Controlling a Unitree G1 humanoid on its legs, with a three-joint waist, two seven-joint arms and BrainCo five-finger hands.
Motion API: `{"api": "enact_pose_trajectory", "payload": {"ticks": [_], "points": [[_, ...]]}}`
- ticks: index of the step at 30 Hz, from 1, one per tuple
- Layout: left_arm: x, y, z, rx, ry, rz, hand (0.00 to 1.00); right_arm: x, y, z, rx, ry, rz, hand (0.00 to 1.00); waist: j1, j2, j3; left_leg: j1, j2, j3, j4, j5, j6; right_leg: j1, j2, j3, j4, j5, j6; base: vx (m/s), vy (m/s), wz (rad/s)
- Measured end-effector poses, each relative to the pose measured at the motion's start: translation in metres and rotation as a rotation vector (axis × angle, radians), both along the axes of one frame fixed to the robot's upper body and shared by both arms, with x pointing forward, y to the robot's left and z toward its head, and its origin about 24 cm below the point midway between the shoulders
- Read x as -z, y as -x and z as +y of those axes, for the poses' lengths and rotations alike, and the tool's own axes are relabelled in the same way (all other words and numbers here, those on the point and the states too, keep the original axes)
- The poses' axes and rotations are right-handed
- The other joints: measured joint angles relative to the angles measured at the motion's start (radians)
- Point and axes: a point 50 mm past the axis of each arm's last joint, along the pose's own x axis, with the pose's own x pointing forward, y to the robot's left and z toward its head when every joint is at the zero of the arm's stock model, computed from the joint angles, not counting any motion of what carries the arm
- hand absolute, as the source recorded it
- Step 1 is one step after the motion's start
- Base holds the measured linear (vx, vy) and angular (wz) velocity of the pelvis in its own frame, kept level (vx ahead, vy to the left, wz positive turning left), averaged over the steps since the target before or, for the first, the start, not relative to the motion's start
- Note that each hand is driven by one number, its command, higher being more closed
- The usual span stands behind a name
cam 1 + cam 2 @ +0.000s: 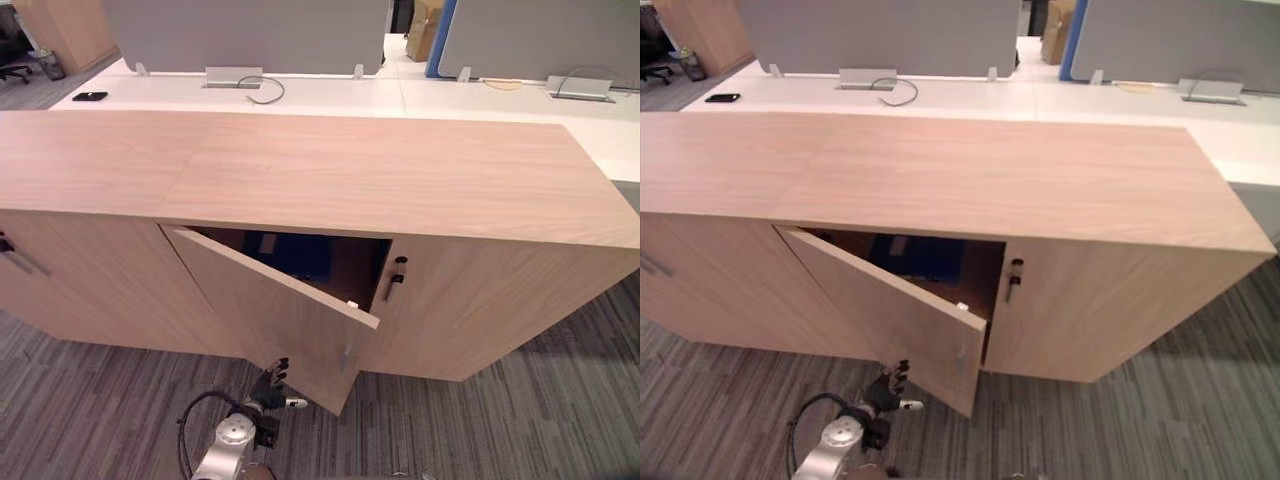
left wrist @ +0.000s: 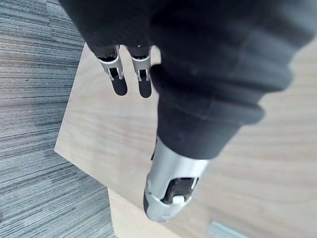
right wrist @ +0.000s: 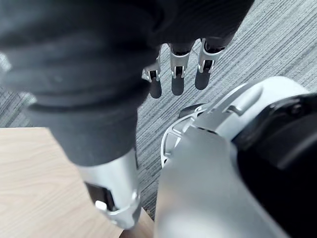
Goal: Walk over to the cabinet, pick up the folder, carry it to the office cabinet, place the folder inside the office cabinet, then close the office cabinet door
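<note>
The blue folder [image 1: 300, 257] lies inside the cabinet [image 1: 330, 170], behind the half-open door [image 1: 265, 305]. The left hand [image 1: 272, 385], fingers straight and empty, is by the door's lower edge, well below the folder. The right hand [image 3: 177, 77] hangs relaxed and empty over the carpet [image 3: 282, 34].

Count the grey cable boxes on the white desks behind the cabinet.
2. One grey cable box sits behind the left half of the cabinet, a cable curling beside it; the other is at the far right. More may lie outside the views.
</note>
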Motion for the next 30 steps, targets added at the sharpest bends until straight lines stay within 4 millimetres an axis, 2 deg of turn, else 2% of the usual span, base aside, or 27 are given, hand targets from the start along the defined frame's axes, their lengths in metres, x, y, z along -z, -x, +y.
{"api": "enact_pose_trajectory", "payload": {"ticks": [1,2,3,10,15,23,30], "points": [[-0.001,0.002,0.006,-0.039,-0.008,-0.005,0.0,0.0,0.0,0.0,0.001,0.002,0.003,0.0,0.003,-0.008,-0.006,0.039,-0.032,-0.047,-0.066,0.05,-0.029,-0.017,0.0,0.027,-0.001,0.008,0.001,-0.03,0.183,-0.55],[-0.001,0.003,0.008,-0.051,-0.013,-0.006,0.0,0.0,0.002,0.002,0.003,-0.001,0.006,0.0,0.001,-0.013,-0.01,0.05,-0.037,-0.043,-0.089,0.057,-0.025,-0.018,0.002,0.029,-0.012,0.015,-0.007,-0.01,0.124,-0.44],[-0.003,0.002,0.013,-0.078,-0.031,-0.018,0.0,0.001,0.004,0.005,0.005,-0.008,0.01,0.0,0.002,-0.021,-0.016,0.055,-0.045,-0.026,-0.107,0.064,-0.021,-0.018,0.0,0.041,-0.041,0.034,0.002,0.04,0.053,-0.25],[-0.015,-0.008,0.027,-0.184,-0.071,-0.103,0.0,0.0,0.005,0.006,-0.072,0.017,0.01,0.0,-0.016,-0.017,-0.056,0.126,-0.061,0.048,-0.222,0.104,-0.014,-0.004,0.019,0.103,-0.16,0.1,0.001,0.04,0.025,-0.29],[-0.019,-0.014,0.02,-0.185,-0.042,-0.133,0.0,0.0,0.005,0.007,-0.142,0.031,0.025,0.0,-0.03,-0.018,-0.081,0.159,-0.059,0.079,-0.262,0.11,-0.018,0.005,0.033,0.129,-0.199,0.116,-0.01,0.02,-0.002,-0.19],[-0.027,-0.026,0.025,-0.245,-0.035,-0.168,0.0,0.0,0.005,0.004,-0.185,0.044,0.035,0.0,-0.035,-0.019,-0.091,0.193,-0.059,0.114,-0.279,0.11,-0.019,0.027,0.043,0.161,-0.243,0.144,-0.02,-0.02,0.007,-0.13],[-0.041,-0.043,0.05,-0.37,-0.057,-0.23,0.0,0.0,0.007,0.005,-0.221,0.046,0.047,0.0,-0.046,-0.022,-0.1,0.211,-0.06,0.14,-0.283,0.11,-0.019,0.029,0.045,0.186,-0.26,0.163,-0.025,-0.06,0.016,-0.12]]}}
